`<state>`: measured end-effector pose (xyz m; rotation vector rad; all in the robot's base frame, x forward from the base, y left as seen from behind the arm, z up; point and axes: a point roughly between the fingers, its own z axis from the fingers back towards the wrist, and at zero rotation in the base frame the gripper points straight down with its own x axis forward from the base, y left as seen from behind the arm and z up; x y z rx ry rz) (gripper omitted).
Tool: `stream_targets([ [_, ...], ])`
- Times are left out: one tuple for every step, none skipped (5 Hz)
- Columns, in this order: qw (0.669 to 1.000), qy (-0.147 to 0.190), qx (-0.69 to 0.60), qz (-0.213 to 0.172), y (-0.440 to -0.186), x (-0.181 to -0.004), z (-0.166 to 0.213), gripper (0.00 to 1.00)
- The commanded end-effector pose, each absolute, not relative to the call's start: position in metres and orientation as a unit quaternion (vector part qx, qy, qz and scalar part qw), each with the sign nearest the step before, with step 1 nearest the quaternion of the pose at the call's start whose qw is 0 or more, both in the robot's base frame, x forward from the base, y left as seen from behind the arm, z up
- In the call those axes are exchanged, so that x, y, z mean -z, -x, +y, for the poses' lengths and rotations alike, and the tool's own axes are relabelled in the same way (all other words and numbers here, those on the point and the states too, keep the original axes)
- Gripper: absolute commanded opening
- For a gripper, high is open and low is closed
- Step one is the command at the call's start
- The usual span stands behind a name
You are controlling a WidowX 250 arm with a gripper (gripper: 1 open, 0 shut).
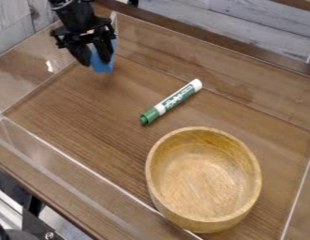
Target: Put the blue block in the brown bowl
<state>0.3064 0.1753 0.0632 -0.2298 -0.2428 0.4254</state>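
At the worktop's point(95, 122) far corner, the fingers point(95, 58) appear clamped on the blue block point(101, 62), well apart from the brown bowl point(205, 178); carrying across comes next.

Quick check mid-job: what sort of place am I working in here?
Likely a lab test bench: a wood-grain table fenced by clear walls, holding only a few props, a bowl, a marker and a block.
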Motion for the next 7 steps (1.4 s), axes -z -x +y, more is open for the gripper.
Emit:
stream_targets([
  [0.963,0.094,-0.194,-0.160,-0.310,-0.091,0.179,0.00],
  [0.965,0.089,-0.182,-0.167,-0.304,-0.098,0.171,0.00],
  [0.965,0.088,-0.171,-0.178,-0.297,-0.107,0.158,0.00],
  [0.965,0.088,-0.156,-0.190,-0.289,-0.117,0.139,0.00],
  [0.967,0.087,-0.133,-0.199,-0.281,-0.123,0.116,0.00],
  [0.969,0.087,-0.107,-0.206,-0.273,-0.129,0.089,0.00],
  [0.971,0.085,-0.080,-0.210,-0.265,-0.133,0.059,0.00],
])
